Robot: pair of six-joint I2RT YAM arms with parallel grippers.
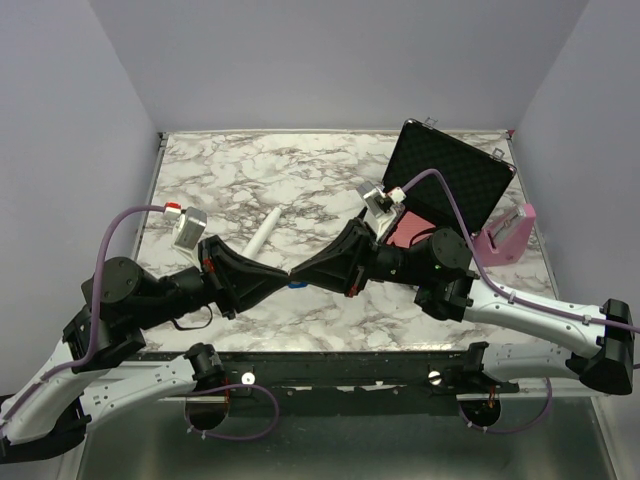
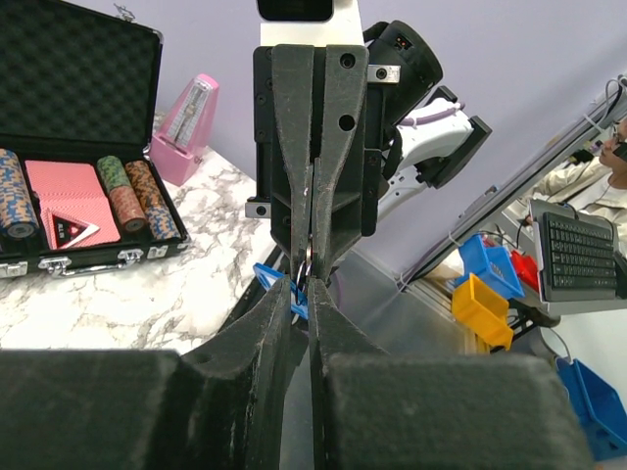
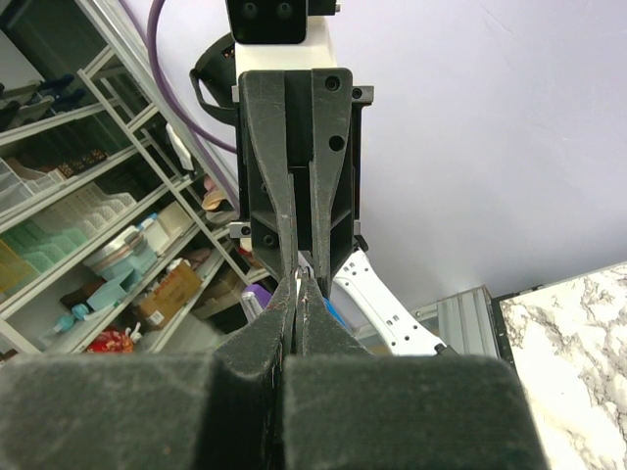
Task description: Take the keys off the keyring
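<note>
My two grippers meet tip to tip above the front middle of the marble table (image 1: 300, 180). The left gripper (image 1: 286, 275) comes in from the left and the right gripper (image 1: 297, 272) from the right. In the left wrist view the thin silvery keyring (image 2: 310, 258) sits between the tips of my left gripper (image 2: 302, 286) and the right gripper's fingers (image 2: 329, 196). The blue-headed key (image 2: 279, 284) hangs at the left tips and shows in the top view (image 1: 297, 284). In the right wrist view my right gripper (image 3: 297, 282) is shut against the left gripper's fingers (image 3: 279, 196); the ring is barely visible there.
A white stick-like tool (image 1: 263, 236) lies on the marble behind the left arm. An open black case (image 1: 455, 175) with poker chips (image 2: 132, 196) and red cards stands at the back right. A pink metronome (image 1: 510, 233) stands to its right.
</note>
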